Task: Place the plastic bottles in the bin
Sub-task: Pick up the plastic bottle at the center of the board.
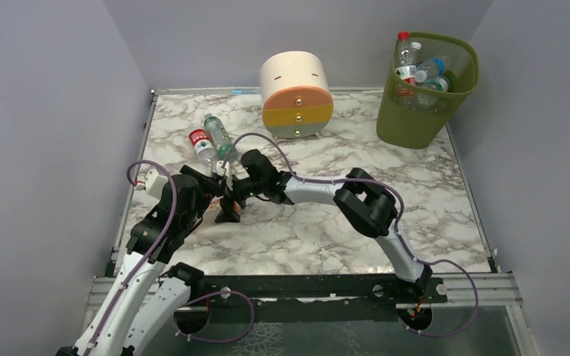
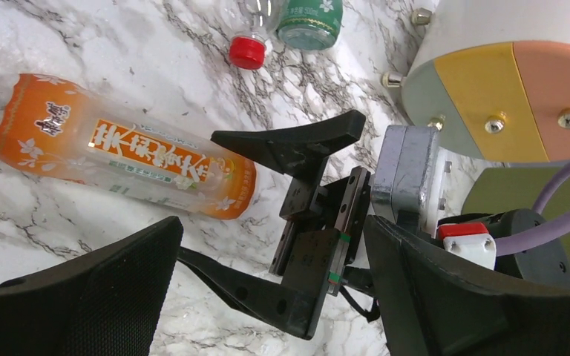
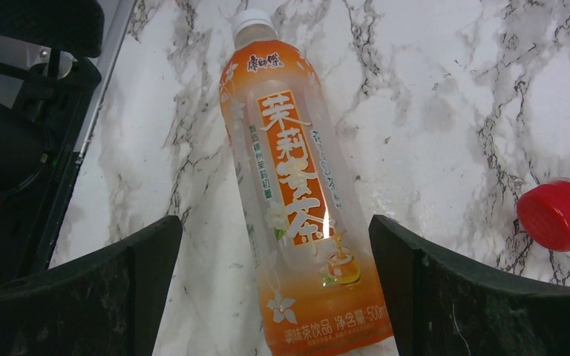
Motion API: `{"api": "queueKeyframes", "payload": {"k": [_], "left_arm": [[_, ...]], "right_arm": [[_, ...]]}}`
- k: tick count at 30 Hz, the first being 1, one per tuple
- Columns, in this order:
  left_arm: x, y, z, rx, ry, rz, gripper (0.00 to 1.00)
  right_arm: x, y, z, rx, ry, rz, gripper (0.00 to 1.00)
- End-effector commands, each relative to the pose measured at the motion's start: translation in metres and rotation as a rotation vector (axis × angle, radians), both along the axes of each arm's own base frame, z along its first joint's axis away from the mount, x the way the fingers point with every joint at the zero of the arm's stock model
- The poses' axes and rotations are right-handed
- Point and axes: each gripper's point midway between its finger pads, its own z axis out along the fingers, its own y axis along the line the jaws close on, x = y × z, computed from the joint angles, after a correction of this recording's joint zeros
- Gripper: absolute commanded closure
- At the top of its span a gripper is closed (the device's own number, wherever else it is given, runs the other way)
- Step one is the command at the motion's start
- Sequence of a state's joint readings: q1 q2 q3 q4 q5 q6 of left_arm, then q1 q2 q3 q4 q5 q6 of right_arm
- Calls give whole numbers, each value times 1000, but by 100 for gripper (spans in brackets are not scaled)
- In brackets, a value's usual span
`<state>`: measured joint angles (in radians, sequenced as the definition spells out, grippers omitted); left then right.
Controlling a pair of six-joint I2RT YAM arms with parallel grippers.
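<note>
Several bottles (image 1: 420, 73) sit in the bin (image 1: 404, 126) — three are left on the bench (image 1: 430, 200): the orange bottle (image 3: 297, 215) lies between the wide-open right gripper (image 3: 274, 230), a red bottle (image 1: 202, 143) and green bottle (image 1: 220, 137) nearby. The left gripper (image 2: 271, 222) hangs open, empty.

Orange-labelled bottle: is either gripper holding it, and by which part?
Nothing is held. The orange-labelled bottle lies on the table, untouched, between the right gripper's open jaws; the left gripper is open too.

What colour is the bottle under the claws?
Orange bottle, white cap; best seen in the right wrist view.
</note>
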<state>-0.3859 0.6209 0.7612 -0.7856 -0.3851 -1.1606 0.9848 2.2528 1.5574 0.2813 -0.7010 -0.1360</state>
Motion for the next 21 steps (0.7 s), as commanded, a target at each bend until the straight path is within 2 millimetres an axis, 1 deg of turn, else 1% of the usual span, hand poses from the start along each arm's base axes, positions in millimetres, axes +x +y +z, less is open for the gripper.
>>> {"api": "queueKeyframes", "payload": {"k": [1,7,11,13,16,21], "left_arm": [[-1,-5,10,-42,-52,-24,1],[-4,-5,12,-53,-67,-29,1],[-4,-5,13,-56,-72,-30,1],[-5,-5,17,-54,-82,-31,1],[-7,-3,23,-51,-103,-34,1],[-11,-1,21,-52,-108,-34,1]], "right_arm": [[1,3,-29,-70,-21,2,0],[6,-1,-47,-134,-63,-41,0],[7,-3,-57,-168,-93,-58,3],[7,-4,-58,-171,-100,-64,5],[6,-6,-57,-163,-99,-74,11],[3,-13,-60,-170,-84,-93,31]]}}
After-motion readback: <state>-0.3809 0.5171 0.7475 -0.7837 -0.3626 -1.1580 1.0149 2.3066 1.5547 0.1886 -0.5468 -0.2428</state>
